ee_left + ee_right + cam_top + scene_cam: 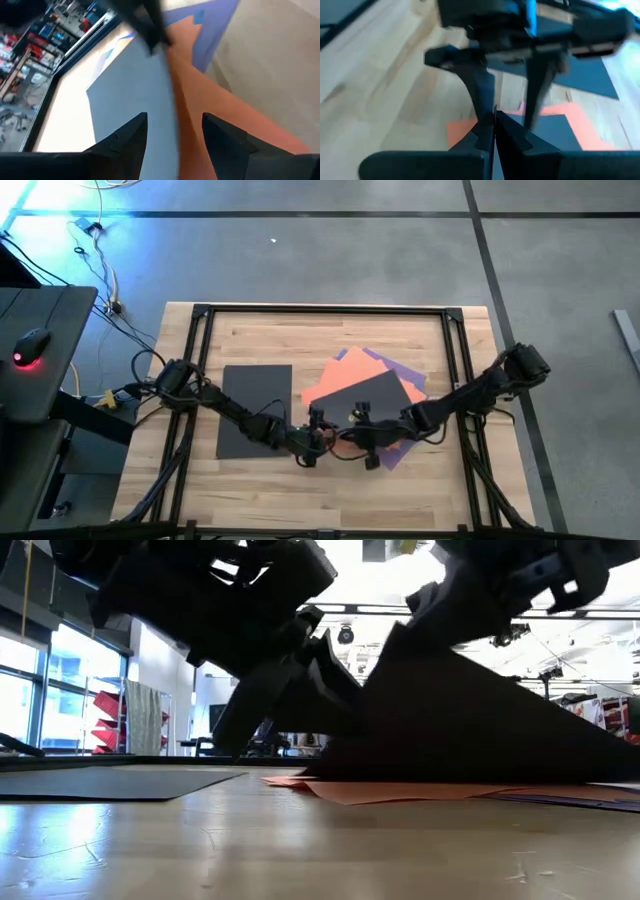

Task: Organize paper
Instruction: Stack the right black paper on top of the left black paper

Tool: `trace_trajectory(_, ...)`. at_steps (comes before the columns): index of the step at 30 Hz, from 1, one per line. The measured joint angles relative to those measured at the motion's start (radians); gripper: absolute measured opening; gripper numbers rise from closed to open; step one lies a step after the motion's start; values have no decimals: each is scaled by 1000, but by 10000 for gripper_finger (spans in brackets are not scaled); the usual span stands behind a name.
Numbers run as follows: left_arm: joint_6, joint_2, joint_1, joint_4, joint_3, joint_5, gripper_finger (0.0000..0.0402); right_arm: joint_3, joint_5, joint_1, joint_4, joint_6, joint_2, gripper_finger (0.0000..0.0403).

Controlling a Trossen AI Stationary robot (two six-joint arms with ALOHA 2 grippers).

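A dark grey sheet of paper (255,410) lies flat on the table's left half. To its right lies a pile: a purple sheet (395,370) at the bottom, an orange sheet (330,385) on it, and a dark blue-grey sheet (368,398) on top. My right gripper (493,127) is shut on that top sheet (480,720), and the sheet's near side stands raised like a tent. My left gripper (175,135) is open just to the left. Its fingers stand on either side of the raised edge without touching it. My right gripper pinches the blue-grey sheet's near edge (494,111) between its two shut fingers, one layer. It comes slanting down from the table's right side. That edge is lifted, and the sheet slopes down from the fingers (450,600). Its far part rests on the orange sheet (400,790).
A black frame (320,310) runs around the tabletop. Bare wood shows along the near edge (300,500) and the far strip (300,340). Beside the table's left edge stands a desk with a computer mouse (30,345) and cables.
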Motion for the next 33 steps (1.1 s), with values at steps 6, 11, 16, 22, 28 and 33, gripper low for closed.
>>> trace_trajectory(6,-51,0,18,7,0,-13,154,0,36,25,48,-63,0,0)
trace_trajectory(11,-37,0,13,-15,0,-75,59,0,61,44,68,-95,0,0)
trace_trajectory(16,17,0,-26,-51,0,-218,7,0,61,45,68,-89,0,0)
trace_trajectory(22,66,-2,-84,-116,0,-415,0,0,61,37,68,-91,0,0)
trace_trajectory(28,139,-3,-158,-173,8,-627,0,0,62,-22,78,-94,32,0)
trace_trajectory(33,177,-4,-191,-290,72,-726,0,0,56,-88,148,-95,93,0)
